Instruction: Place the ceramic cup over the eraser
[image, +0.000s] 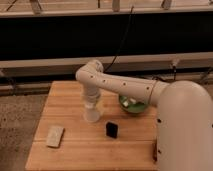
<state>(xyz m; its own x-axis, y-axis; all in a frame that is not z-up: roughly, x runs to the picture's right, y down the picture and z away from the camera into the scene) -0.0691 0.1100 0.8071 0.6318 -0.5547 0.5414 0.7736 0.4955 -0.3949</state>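
The white ceramic cup (92, 115) stands on the wooden table (75, 150), left of centre, with its wider end down. My gripper (91, 104) comes down onto the cup from above at the end of the white arm and meets its top. The black eraser (112, 130) stands on the table a short way to the right of the cup and nearer the front, apart from it.
A green bowl (133, 106) sits right of the cup, partly behind the arm. A pale grey-beige flat block (55, 136) lies at the front left. A reddish-brown stick (154, 150) lies at the right edge. My white body fills the lower right.
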